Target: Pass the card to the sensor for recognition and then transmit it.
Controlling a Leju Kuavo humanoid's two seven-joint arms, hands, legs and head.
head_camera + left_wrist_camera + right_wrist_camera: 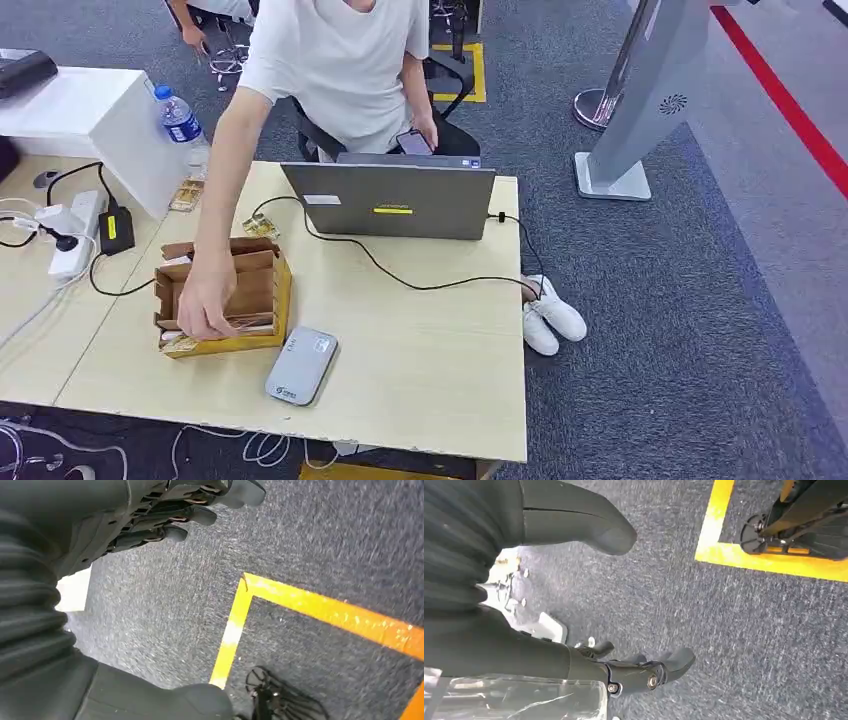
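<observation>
Cards sit in the wooden box on the counter, and a person's hand is reaching into that box, fingers right on the cards at its front edge. Can't make out a single card by itself, they're too small. Just beside the box, on the side toward the robot, lies the grey sensor, flat on the counter, close to the box's corner but whether they touch I can't tell.

Both robot hands are hanging down well away from all that, over the carpet. The left hand has its fingers loosely curved and apart, thumb off to the other side, holding nothing; yellow tape on the floor lies beyond the fingertips. The right hand is the same deal: thumb spread wide from the fingers, nothing between them, just grey carpet and more yellow tape past it.

Farther back on the counter there's a laptop with a black cable trailing off it, and a water bottle off to the side.
</observation>
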